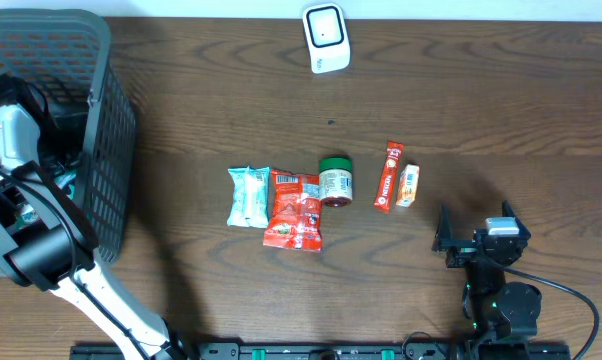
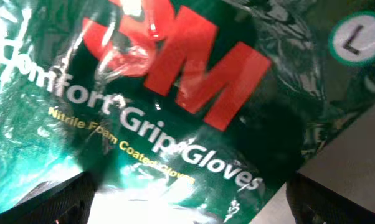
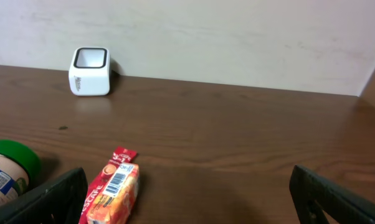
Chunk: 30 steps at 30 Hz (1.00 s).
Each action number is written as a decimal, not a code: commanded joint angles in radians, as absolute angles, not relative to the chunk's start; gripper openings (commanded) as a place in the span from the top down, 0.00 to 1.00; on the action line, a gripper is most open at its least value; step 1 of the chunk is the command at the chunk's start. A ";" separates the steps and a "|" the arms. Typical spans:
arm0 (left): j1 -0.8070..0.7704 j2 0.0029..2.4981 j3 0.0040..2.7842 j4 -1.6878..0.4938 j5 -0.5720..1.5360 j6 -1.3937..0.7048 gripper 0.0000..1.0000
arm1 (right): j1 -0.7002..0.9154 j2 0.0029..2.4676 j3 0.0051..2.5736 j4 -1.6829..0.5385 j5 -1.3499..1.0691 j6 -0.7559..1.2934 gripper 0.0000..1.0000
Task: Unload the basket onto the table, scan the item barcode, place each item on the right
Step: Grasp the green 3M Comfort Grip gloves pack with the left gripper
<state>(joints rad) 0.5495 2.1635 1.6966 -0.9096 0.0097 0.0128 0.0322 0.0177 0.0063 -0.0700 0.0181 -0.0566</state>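
Lying btwn R jaws & scanner (image 1: 326,38): orange sachet (image 1: 408,185), red stick (image 1: 388,177), jar (image 1: 335,181)

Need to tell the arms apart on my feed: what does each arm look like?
Left arm: white links with black joints. Right arm: mostly black, small green lights on its body, a thin black cable looping beside it. Both have black jaws.

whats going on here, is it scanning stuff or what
The left hand is down in the grey basket, open, close above a pack of 3M gloves, with nothing gripped yet. The right hand sits open and empty near the front of the table. A green-lidded jar and four small packets lie in a row mid-table. The white scanner stands at the far edge with nothing in front of it.
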 commanded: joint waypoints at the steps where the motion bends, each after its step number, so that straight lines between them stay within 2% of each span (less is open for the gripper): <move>1: 0.550 2.129 1.715 -0.922 0.052 0.035 0.02 | 0.032 0.013 0.006 -0.073 0.017 -0.065 0.01; 6: 0.550 2.137 1.677 -0.947 -0.019 0.044 0.02 | 0.032 0.013 0.006 -0.073 0.017 -0.065 0.01; 10: 0.551 2.151 1.623 -0.913 -0.105 0.044 0.02 | 0.032 0.013 0.006 -0.073 0.017 -0.065 0.01; 15: 0.561 2.166 1.544 -0.839 -0.117 0.040 0.02 | 0.032 0.013 0.006 -0.073 0.017 -0.065 0.01; 16: 0.562 2.167 1.525 -0.820 -0.117 0.040 0.06 | 0.032 0.013 0.006 -0.073 0.017 -0.065 0.01; 17: 0.564 2.167 1.509 -0.803 -0.118 0.041 0.14 | 0.032 0.013 0.006 -0.073 0.017 -0.065 0.01; 19: 0.569 2.167 1.493 -0.788 -0.118 0.040 0.41 | 0.032 0.013 0.006 -0.073 0.017 -0.065 0.01; 20: 0.574 2.167 1.492 -0.787 -0.117 0.040 0.47 | 0.032 0.013 0.006 -0.073 0.017 -0.065 0.01; 23: 0.593 2.164 1.493 -0.786 -0.117 0.040 0.55 | 0.032 0.013 0.006 -0.073 0.017 -0.065 0.01; 25: 0.608 2.162 1.499 -0.789 -0.111 0.039 0.74 | 0.032 0.013 0.006 -0.073 0.017 -0.065 0.01; 28: 0.624 2.150 1.527 -0.815 -0.050 0.036 0.91 | 0.032 0.013 0.006 -0.073 0.017 -0.065 0.01; 30: 0.633 2.127 1.548 -0.836 -0.002 0.036 0.93 | 0.032 0.013 0.006 -0.073 0.017 -0.065 0.01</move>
